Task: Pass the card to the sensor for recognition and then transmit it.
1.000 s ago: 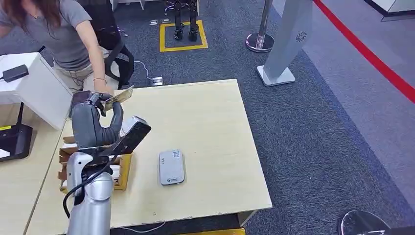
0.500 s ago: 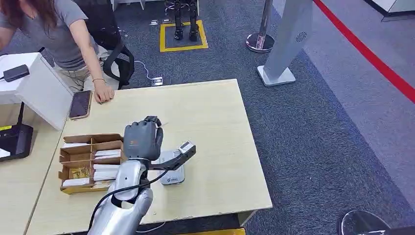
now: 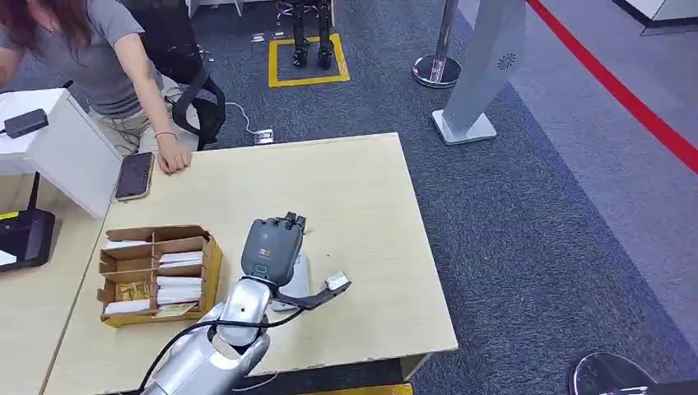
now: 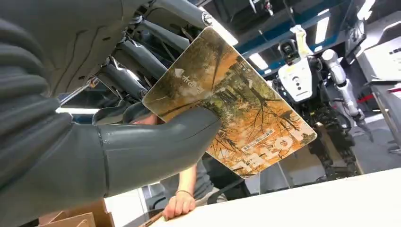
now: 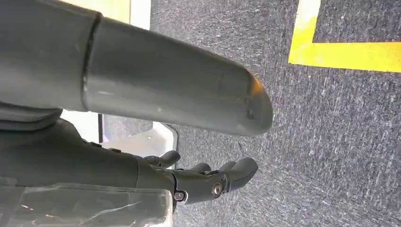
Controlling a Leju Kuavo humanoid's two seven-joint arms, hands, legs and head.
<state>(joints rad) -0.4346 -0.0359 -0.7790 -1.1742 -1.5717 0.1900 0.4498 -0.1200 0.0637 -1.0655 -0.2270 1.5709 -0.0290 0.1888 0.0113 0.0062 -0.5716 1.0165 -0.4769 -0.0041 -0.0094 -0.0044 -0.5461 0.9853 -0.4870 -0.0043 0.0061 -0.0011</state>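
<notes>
My left hand (image 3: 269, 249) is over the middle of the light wood surface (image 3: 370, 214), with its back turned up to the head camera. It hovers right above the flat grey sensor (image 3: 294, 284), so I see just a bit of the sensor poking out beside it. In the left wrist view the hand holds the card (image 4: 231, 101), with the thick thumb (image 4: 156, 149) pressing on its face and the dark fingers behind it. The card has orange and brown trees on it and big white letters.

Near the hand there is a brown cardboard box (image 3: 156, 271) with small parts inside, and white cards lie in them. A dark phone (image 3: 135, 174) lies near the far corner of the surface. A person (image 3: 99, 58) sits behind that corner and rests a hand (image 3: 174, 158) on the surface just beside the phone.

My right hand (image 5: 208, 182) hangs down over the grey carpet (image 5: 350, 142), near a yellow line (image 5: 331, 47). Its fingers are curled in and I see nothing in them.
</notes>
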